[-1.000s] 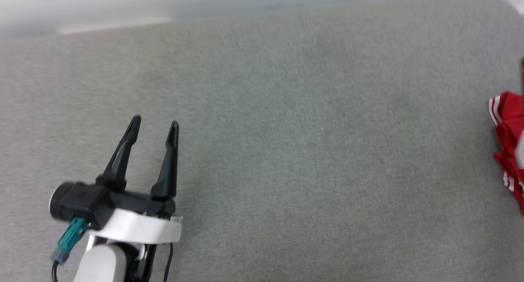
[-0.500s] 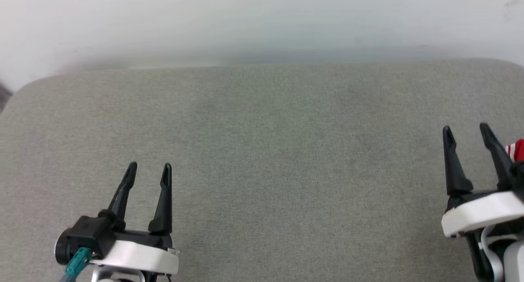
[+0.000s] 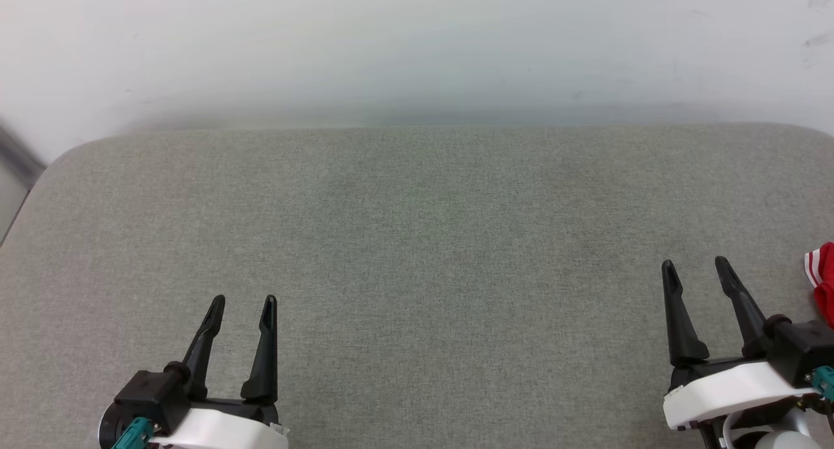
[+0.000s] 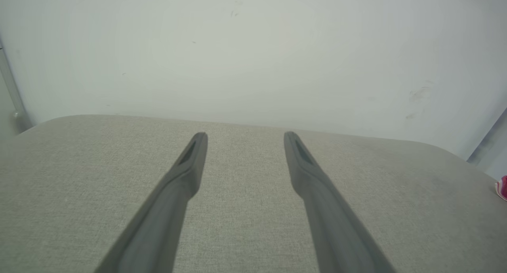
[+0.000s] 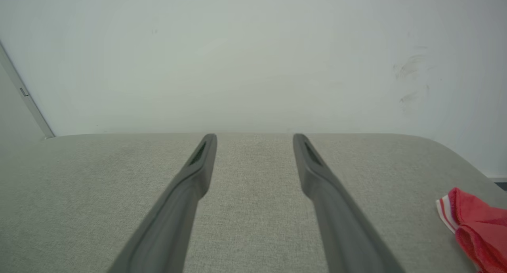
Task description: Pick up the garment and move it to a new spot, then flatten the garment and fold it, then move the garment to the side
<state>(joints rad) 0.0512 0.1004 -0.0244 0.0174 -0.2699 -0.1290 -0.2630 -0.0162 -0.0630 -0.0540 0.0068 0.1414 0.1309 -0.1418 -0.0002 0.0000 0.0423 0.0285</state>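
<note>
Left gripper (image 3: 244,304) at lower left of the head view, fingers spread, nothing between them. Right gripper (image 3: 696,266) at lower right, likewise spread and empty. Both are held over a grey fabric-covered surface (image 3: 417,240), with a pale wall (image 3: 417,45) behind. The garment (image 3: 822,273) — red cloth with a white-striped edge showing — lies bunched at the far right edge of the head view, near the right gripper but apart from it, mostly cut off by the frame. In the right wrist view it sits in the lower right corner. Judgement: light and limp, will sag and trail when lifted — not fragile. Best hold: pinch a raised fold or the striped edge with the right gripper, since a thin single layer may slip out.
</note>
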